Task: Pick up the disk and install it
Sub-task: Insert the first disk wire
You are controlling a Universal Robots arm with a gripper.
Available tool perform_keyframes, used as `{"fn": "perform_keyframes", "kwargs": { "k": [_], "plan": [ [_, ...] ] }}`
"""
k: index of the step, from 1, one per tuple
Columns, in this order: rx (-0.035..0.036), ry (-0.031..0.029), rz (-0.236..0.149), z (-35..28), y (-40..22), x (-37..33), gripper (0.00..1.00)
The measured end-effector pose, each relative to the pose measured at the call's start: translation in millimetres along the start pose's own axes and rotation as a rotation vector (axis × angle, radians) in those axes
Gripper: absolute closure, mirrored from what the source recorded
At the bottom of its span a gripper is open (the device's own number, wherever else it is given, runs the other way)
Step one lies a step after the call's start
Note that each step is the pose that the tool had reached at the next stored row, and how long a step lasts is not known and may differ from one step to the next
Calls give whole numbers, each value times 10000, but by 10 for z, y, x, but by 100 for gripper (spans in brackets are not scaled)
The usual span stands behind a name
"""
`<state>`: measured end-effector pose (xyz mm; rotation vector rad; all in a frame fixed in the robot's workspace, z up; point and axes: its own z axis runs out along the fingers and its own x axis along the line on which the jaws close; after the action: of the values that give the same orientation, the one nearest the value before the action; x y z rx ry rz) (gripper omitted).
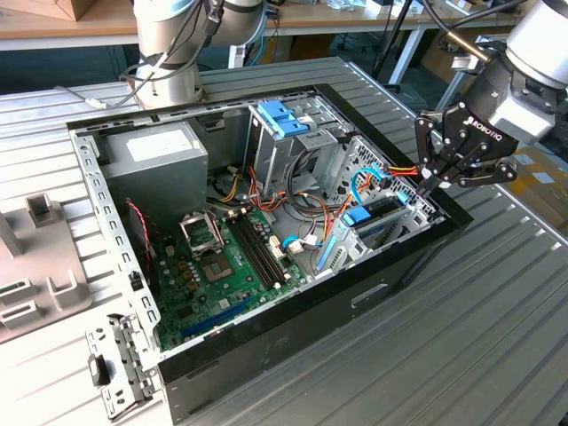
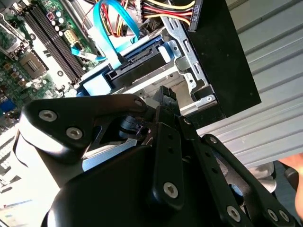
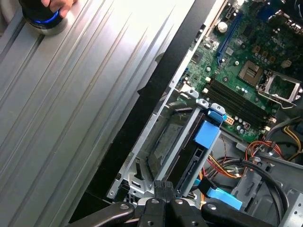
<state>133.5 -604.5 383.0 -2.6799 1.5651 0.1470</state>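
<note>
Exterior view: the gripper (image 1: 437, 182) is seen poised at the open computer case's (image 1: 293, 311) front corner, fingers drawn together, apparently on nothing. The disk (image 3: 165, 142) appears already seated in the drive cage (image 1: 377, 222), judged installed.

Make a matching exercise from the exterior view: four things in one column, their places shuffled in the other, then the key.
Things
1. pincer
2. grey power-supply box
3. green motherboard
4. loose metal bracket

Places
A. on the table, outside the case, at the exterior view's lower left
B. flat on the case floor
C. in the case's far corner, toward the exterior view's left
D. over the case's edge at the exterior view's right

Pairs: 1-D, 2-C, 3-B, 4-A
</note>
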Motion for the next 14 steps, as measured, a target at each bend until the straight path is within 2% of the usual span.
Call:
{"fn": "perform_keyframes", "kwargs": {
  "k": [8,14],
  "plan": [
    [-62,11,-632,0,0,0,89],
    [-92,16,-930,0,0,0,89]
  ]
}}
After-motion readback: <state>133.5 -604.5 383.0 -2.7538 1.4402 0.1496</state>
